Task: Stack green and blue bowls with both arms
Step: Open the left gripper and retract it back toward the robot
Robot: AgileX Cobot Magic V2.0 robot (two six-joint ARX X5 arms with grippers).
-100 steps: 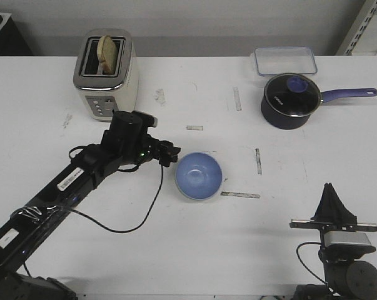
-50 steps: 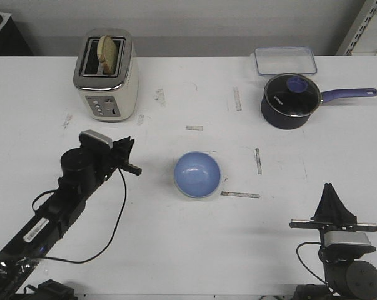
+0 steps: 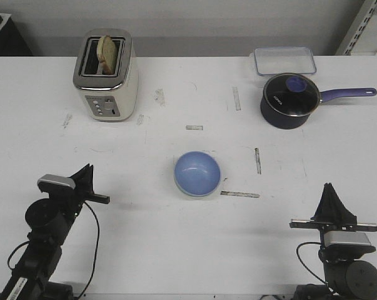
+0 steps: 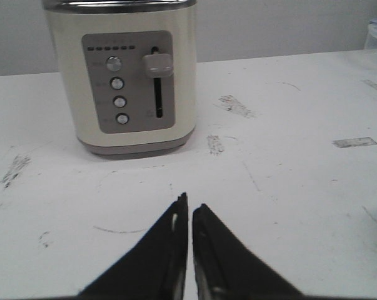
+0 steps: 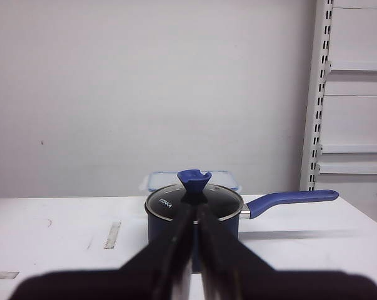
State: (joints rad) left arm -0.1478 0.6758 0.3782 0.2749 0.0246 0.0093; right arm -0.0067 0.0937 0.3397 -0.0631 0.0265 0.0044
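The light blue bowl (image 3: 197,174) sits upright in the middle of the table. A thin pale greenish rim (image 3: 189,194) shows round its lower edge, as of the green bowl beneath it; I cannot tell more of that bowl. My left gripper (image 3: 87,170) is shut and empty at the front left, far from the bowl; in the left wrist view (image 4: 189,207) its jaws are closed over bare table. My right gripper (image 3: 330,187) is shut and empty at the front right; in the right wrist view (image 5: 197,214) it points at the saucepan.
A cream toaster (image 3: 105,75) with bread stands at the back left, also in the left wrist view (image 4: 125,75). A dark blue lidded saucepan (image 3: 290,100) and a clear lidded box (image 3: 285,60) stand at the back right. Tape strips mark the table.
My left arm has drawn back from beside the blue bowl to the front left corner, with its gripper empty. The bowl and the right arm have not moved.
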